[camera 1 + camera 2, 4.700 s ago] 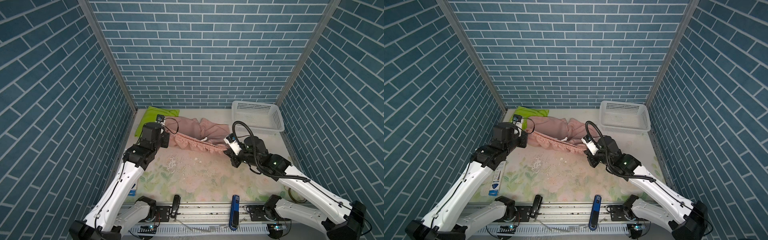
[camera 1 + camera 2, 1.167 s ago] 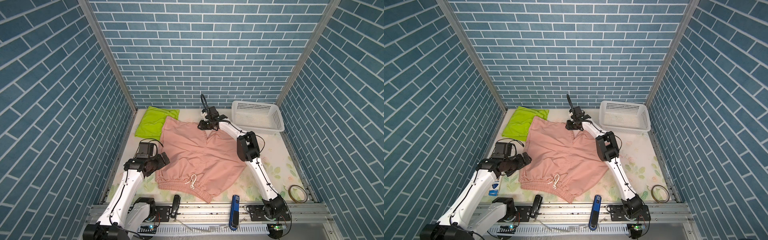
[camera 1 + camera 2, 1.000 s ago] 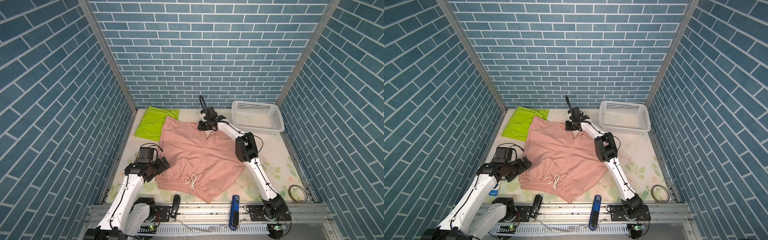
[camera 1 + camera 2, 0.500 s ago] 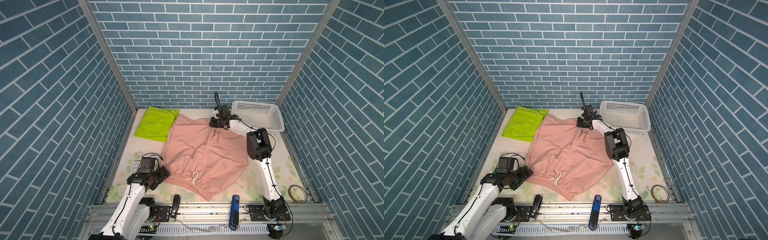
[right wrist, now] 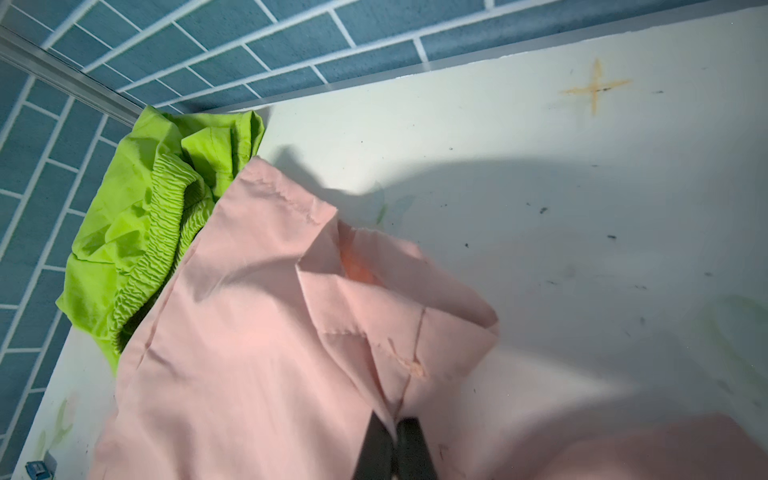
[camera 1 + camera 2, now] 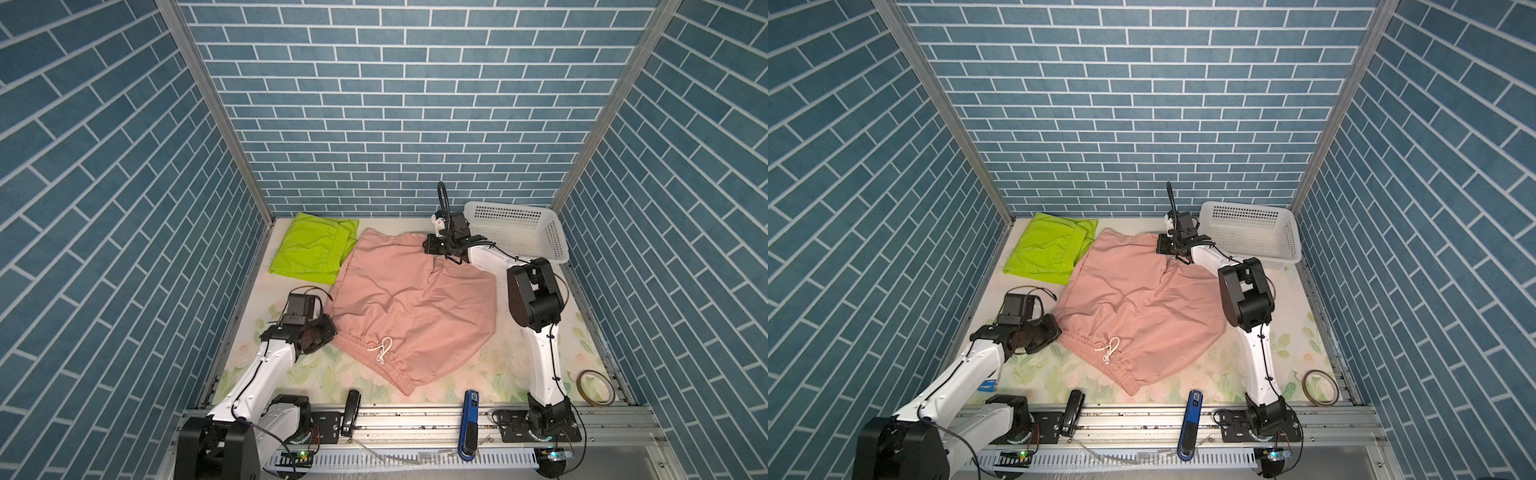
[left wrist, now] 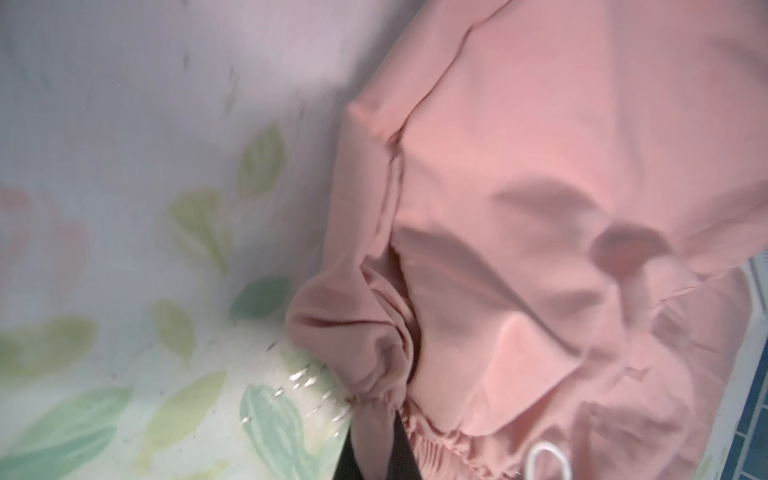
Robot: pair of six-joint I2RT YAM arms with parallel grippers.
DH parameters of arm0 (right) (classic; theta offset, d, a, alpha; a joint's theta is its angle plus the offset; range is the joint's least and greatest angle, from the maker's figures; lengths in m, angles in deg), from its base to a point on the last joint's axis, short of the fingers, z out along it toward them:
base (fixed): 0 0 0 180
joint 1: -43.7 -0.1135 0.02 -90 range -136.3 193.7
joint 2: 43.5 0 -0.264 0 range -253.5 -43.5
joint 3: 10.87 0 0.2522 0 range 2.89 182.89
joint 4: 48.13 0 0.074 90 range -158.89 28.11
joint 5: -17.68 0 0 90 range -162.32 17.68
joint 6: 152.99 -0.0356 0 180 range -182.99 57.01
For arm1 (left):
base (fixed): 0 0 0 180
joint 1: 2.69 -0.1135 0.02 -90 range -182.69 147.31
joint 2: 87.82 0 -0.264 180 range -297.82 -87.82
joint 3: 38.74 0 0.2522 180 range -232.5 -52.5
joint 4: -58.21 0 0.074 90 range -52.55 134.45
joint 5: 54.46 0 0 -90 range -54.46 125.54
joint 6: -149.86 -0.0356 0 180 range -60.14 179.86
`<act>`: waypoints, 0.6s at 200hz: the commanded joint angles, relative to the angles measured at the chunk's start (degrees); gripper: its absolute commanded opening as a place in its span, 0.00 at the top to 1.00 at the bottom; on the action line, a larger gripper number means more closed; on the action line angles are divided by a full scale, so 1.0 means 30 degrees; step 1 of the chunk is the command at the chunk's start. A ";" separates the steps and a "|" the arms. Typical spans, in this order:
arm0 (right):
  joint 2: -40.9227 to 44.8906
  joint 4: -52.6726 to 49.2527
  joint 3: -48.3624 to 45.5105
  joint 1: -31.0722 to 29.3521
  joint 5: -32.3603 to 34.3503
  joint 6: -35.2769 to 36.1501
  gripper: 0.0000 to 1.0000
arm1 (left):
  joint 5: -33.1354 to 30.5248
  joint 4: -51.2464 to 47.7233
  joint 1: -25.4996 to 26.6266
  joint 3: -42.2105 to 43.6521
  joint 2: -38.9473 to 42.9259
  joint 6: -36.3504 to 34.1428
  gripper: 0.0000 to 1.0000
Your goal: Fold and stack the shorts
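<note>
Pink shorts (image 6: 411, 299) lie spread at centre, long axis approx. 7-to-1 o'clock: L gripper (image 6: 328, 329) jaws clamped on waistband corner at 7 o'clock, R gripper (image 6: 429, 245) jaws clamped on leg hem at 1 o'clock, green shorts (image 6: 311, 249) folded at 11 o'clock, nearer L gripper.

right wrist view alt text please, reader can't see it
The right gripper pinches a fold of the salmon-pink shorts over the pale table. The lime-green shorts lie crumpled beside them, near the blue brick wall.
</note>
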 commanded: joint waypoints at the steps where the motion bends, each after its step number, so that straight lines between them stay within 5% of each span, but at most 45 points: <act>1: 0.2202 0.1226 -0.0911 0.0294 0.1089 0.1188 1.00 | -0.2877 -0.1842 0.0021 -0.3669 -0.1209 -0.3334 1.00; 72: 0.1529 0.2396 -0.0443 0.1000 0.1063 0.1492 1.00 | -0.2888 -0.4207 -0.1049 -1.5497 -1.1745 -0.6990 1.00; 120: 0.2808 0.5191 -0.3250 0.0984 0.1466 0.1959 1.00 | -0.2482 -0.0641 -0.0536 -1.3852 -0.8048 -0.8505 1.00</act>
